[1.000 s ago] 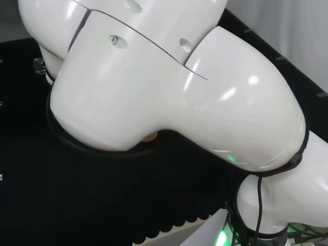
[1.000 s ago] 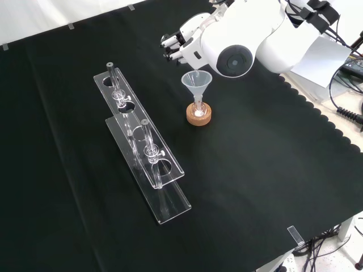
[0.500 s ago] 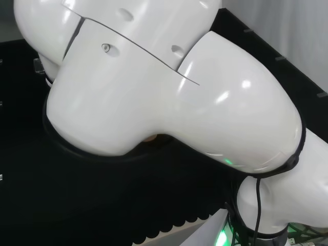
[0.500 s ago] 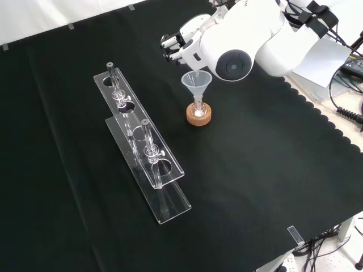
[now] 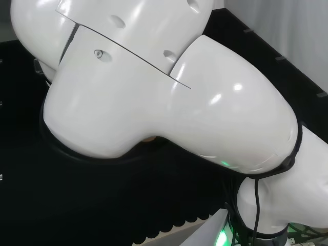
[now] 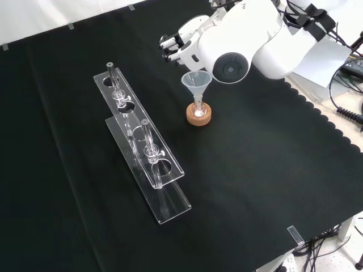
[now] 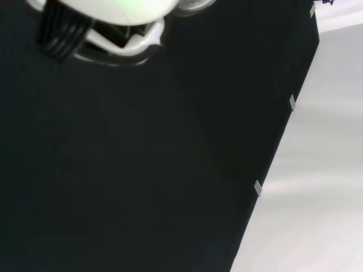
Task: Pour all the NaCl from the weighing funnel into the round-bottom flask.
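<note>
**Front view: hand poised over the funnel**

Front view — the hand (image 6: 180, 44) hangs just above a clear conical funnel (image 6: 196, 83), mouth up, stem vertical in a flask on a cork ring (image 6: 199, 114). Whether its fingers grasp anything cannot be told. Two clear plastic racks (image 6: 148, 164) lie left, close together — black cloth (image 6: 266, 170) beneath.

Open cloth (image 6: 261, 170) right of funnel (image 6: 196, 83); racks (image 6: 142, 150) left.

Lab bench. Black cloth (image 6: 272, 170) over table, clear acrylic racks (image 6: 144, 153) holding glass tubes, plastic funnel (image 6: 196, 83) in flask on cork ring (image 6: 199, 115), white robot arm (image 6: 255, 34), loose cables (image 6: 346, 102) at bench edge.
</note>
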`<action>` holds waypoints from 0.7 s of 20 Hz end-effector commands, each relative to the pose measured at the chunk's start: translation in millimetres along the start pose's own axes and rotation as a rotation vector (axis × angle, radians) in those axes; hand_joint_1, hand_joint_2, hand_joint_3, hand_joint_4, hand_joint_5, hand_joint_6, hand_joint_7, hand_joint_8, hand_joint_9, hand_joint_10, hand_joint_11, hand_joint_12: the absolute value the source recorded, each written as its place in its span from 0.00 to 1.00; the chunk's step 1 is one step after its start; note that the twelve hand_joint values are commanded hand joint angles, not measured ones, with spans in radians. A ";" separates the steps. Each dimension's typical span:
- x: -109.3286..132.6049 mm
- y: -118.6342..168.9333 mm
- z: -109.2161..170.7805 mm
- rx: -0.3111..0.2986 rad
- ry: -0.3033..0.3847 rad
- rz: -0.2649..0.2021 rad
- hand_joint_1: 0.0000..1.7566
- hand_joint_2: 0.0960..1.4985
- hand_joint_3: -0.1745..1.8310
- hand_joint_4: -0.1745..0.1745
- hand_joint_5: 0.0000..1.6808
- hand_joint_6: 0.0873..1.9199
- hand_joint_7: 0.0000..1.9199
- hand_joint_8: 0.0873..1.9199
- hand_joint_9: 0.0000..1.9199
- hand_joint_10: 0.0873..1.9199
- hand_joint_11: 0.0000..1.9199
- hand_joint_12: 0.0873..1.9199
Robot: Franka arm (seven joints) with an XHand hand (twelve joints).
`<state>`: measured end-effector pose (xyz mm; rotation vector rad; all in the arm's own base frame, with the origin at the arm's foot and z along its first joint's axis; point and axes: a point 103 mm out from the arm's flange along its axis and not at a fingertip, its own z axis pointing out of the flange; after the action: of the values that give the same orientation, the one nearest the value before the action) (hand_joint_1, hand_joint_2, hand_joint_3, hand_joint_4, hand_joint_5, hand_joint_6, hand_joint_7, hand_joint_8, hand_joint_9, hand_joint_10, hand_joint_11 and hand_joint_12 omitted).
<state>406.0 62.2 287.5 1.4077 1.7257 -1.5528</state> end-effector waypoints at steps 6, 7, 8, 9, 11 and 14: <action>-4.7 3.7 7.0 -0.019 0.076 -0.009 0.62 0.37 0.51 1.00 0.69 0.48 0.30 0.28 0.45 0.21 0.27 0.64; -4.7 4.5 8.3 -0.019 0.082 -0.011 0.62 0.37 0.51 1.00 0.69 0.48 0.30 0.28 0.45 0.21 0.27 0.64; -4.9 5.3 9.8 -0.018 0.087 -0.012 0.62 0.37 0.51 1.00 0.69 0.48 0.30 0.28 0.45 0.21 0.27 0.64; -5.1 6.0 11.4 -0.018 0.095 -0.014 0.62 0.37 0.51 1.00 0.69 0.48 0.30 0.28 0.45 0.21 0.27 0.64; -5.8 7.1 14.7 -0.021 0.113 -0.016 0.62 0.37 0.51 1.00 0.69 0.48 0.30 0.28 0.45 0.21 0.27 0.64; -8.1 8.4 19.4 -0.025 0.132 -0.018 0.62 0.37 0.51 1.00 0.69 0.48 0.30 0.28 0.45 0.21 0.27 0.64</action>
<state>410.2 46.6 285.8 1.4951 1.8098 -1.4867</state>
